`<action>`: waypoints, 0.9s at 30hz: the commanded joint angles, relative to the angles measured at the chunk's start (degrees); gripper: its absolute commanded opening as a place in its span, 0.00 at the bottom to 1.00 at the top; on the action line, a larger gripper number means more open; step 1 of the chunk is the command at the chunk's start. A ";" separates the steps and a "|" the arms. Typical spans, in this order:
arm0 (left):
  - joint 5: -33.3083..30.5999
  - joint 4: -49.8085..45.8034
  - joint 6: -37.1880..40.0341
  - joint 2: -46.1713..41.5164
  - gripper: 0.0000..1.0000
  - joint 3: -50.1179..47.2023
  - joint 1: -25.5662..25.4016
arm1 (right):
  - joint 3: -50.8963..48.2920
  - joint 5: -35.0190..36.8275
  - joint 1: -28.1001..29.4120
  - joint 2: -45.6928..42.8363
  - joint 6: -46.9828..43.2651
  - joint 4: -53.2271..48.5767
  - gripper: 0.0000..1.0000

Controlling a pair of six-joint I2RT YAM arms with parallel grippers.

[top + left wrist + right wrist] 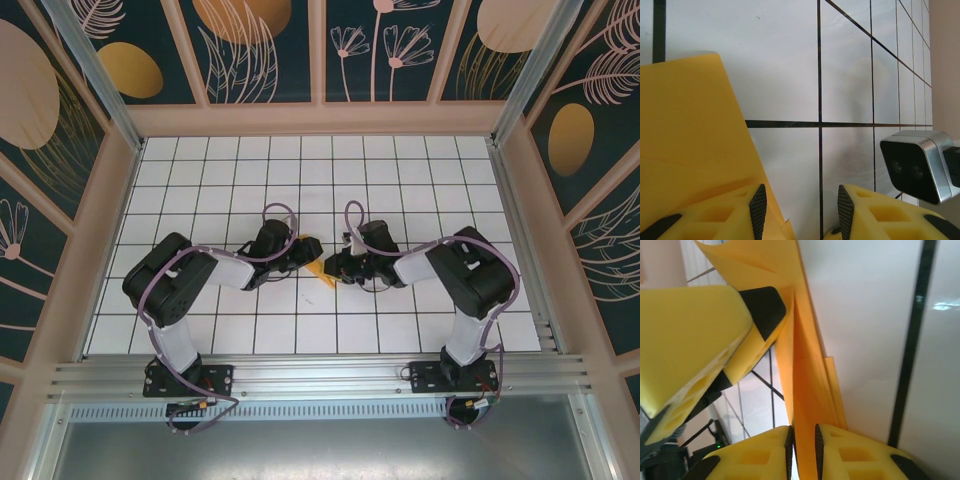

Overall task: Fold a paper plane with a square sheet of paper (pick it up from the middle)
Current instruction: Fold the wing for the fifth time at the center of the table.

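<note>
Standing between right hand's parted fingers, folded paper beside left hand.

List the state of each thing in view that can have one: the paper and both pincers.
sheet of paper: folded, creased layers showing, lying between the two pincers.
left pincer: jaws apart, bare tile in the gap, one finger against the paper.
right pincer: jaws nearly together, the folded paper between its pads.
</note>
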 commanded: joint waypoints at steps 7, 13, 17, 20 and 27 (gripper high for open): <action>-0.72 -3.50 2.39 2.41 0.45 0.70 0.02 | 2.76 4.09 1.42 -2.13 -7.84 -12.41 0.12; -0.39 -3.80 2.45 2.93 0.45 0.97 0.01 | 2.63 6.73 1.46 -0.13 -7.88 -13.30 0.05; -0.73 -4.55 2.65 3.11 0.44 0.97 0.01 | 2.74 8.09 1.42 -0.64 -8.30 -14.62 0.03; -1.08 -4.90 2.66 3.48 0.44 1.10 -0.04 | 3.72 9.51 1.55 -2.76 -9.85 -17.59 0.07; -0.65 -5.38 2.81 3.76 0.44 1.41 0.00 | 5.15 7.04 1.53 -10.68 -12.02 -19.26 0.13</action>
